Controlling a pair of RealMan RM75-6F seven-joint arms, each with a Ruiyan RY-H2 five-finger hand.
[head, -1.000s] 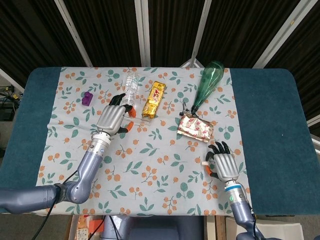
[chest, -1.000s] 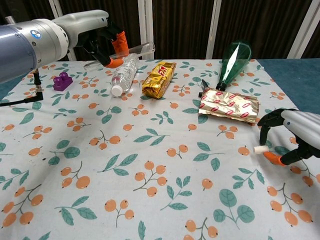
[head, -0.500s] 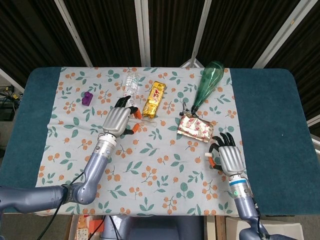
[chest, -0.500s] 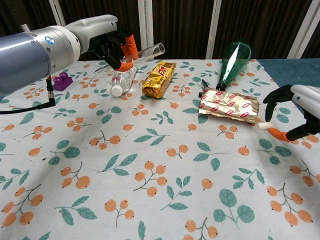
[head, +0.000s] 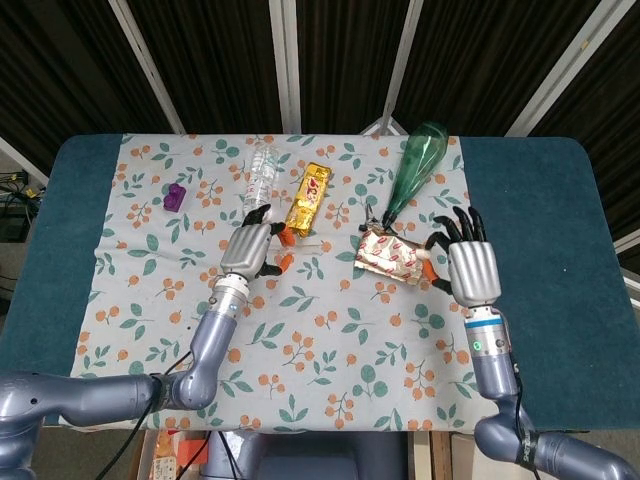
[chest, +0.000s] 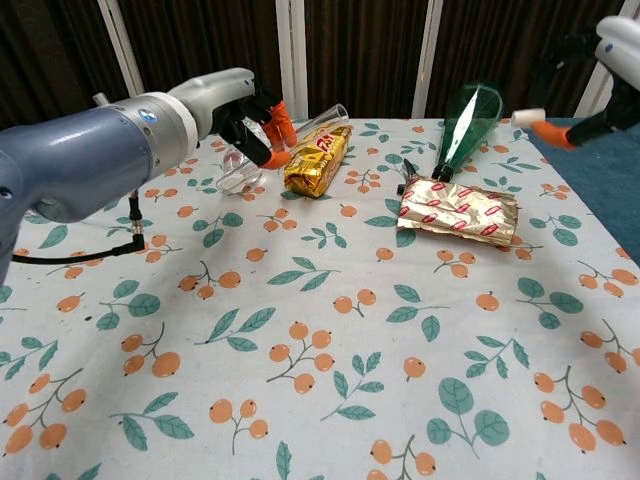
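Test tube (chest: 312, 117) pinched in left robot hand (head: 252, 248), raised just beside gold snack pack (head: 307, 199). Glass-clear, light, slick, probably fragile; best gripped mid-length, gently. Right robot hand (head: 470, 262) spread, holding small white cylinder, near foil packet (head: 390, 257).

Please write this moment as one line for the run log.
left hand: holds clear tube | right hand: raised, fingers spread, holds small white cylinder | nearby: gold packet, silver pouch

Left hand (head: 251, 249) carried the clear tube (chest: 318, 119) rightward off the water bottle (head: 261, 171); it now hangs just beside the gold snack pack (head: 308, 198), tube tip over it. Right hand (head: 468, 265) rose from the near table edge, fingers spread, now up beside the silver foil packet (head: 392, 256).
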